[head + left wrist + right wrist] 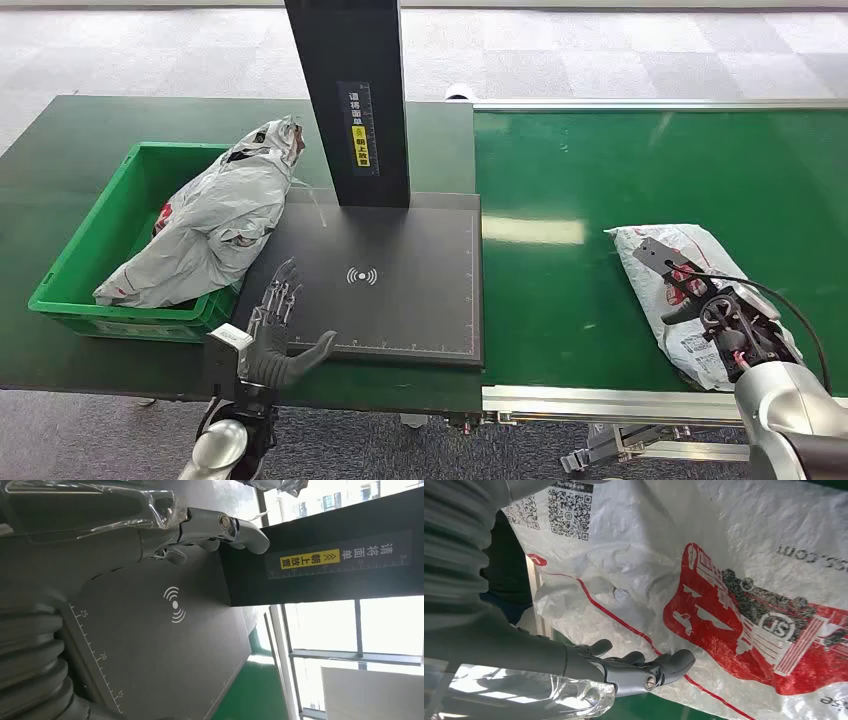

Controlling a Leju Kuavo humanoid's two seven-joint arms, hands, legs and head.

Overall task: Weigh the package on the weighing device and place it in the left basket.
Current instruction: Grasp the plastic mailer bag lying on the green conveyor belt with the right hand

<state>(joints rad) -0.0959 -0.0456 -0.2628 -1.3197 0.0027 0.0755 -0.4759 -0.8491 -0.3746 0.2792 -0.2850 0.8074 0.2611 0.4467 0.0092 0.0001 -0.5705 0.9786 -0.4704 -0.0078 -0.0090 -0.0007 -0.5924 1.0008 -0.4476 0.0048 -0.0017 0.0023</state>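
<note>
White plastic with red print, your package (pixel 680 290) lies on the green conveyor belt (pixel 600 180), well to the right of the black weighing plate (pixel 390 275). Its long axis runs from the far left toward the near right of the head view, slanting toward the robot. You have the right hand (pixel 690 290) directly over the package, fingers open and holding nothing; from the right wrist view the fingertips (pixel 674 662) sit just above or against the crinkled film, and I cannot tell which. That hand is by far the nearer one, so the pickup looks like its job, and the carry would then go leftward to the plate.

Your left hand (pixel 280 335) hovers at the near left corner of the plate with fingers spread wide and nothing in it. Just beside it sits the green basket (pixel 75 270), already holding 1 grey bagged parcel (pixel 220 225) that leans out over its rim toward the black scanner post (pixel 350 100)
</note>
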